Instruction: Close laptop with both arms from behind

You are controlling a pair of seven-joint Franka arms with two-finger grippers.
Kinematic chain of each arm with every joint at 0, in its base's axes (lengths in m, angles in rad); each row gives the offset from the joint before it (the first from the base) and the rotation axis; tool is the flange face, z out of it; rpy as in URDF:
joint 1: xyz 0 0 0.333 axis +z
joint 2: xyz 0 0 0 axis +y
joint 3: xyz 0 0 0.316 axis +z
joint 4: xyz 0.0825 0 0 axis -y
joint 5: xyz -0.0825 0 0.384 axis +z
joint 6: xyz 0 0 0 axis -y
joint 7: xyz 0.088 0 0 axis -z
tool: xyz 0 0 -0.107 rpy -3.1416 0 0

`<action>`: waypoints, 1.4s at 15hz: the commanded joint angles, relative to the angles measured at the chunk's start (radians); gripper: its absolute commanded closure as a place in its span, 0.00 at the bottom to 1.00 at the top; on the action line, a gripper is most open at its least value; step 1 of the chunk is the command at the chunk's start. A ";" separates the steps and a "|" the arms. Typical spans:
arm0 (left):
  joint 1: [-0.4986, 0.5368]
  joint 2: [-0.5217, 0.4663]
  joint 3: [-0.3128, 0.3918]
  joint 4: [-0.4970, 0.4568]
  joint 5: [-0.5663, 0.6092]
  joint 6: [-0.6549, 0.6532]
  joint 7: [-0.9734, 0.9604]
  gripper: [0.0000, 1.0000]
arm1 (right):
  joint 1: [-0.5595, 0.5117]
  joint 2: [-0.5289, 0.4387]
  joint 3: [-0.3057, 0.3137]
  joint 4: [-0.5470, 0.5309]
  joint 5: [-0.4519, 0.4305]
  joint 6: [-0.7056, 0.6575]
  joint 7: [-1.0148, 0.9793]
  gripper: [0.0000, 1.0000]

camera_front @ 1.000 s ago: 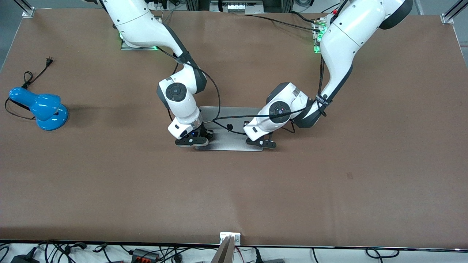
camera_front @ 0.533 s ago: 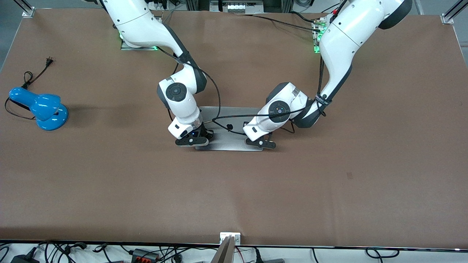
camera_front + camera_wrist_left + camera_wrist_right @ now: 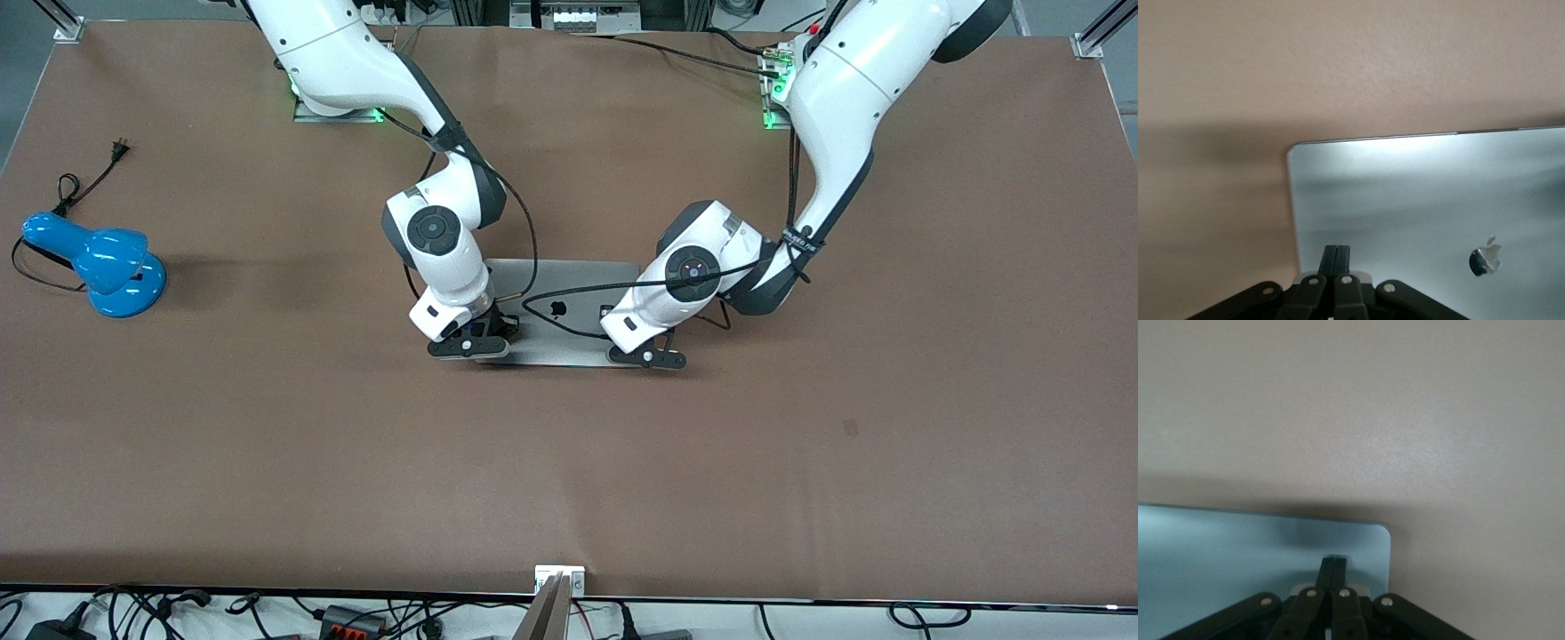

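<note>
The silver laptop (image 3: pixel 569 313) lies near the middle of the brown table (image 3: pixel 800 498), its lid now fully flat. Since a moment ago, the left arm has drawn slightly outward, uncovering more lid. The left gripper (image 3: pixel 646 357) and right gripper (image 3: pixel 468 348), fingers clenched empty, hover just above the lid's front corners. Closing looks complete. Only a black apple logo (image 3: pixel 1485 257) shows.

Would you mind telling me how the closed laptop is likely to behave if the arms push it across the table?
The laptop lies flat and thin, so it would probably slide rather than tip. Its smooth, glossy metal lid looks slippery, so the shut left gripper and shut right gripper above it might skid. It looks rigid and unlikely to flex.
</note>
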 commanded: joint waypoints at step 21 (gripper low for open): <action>0.387 -0.671 -0.017 -0.144 -0.072 -0.547 0.311 1.00 | -0.427 -0.577 -0.005 0.090 0.000 -1.052 -0.444 0.00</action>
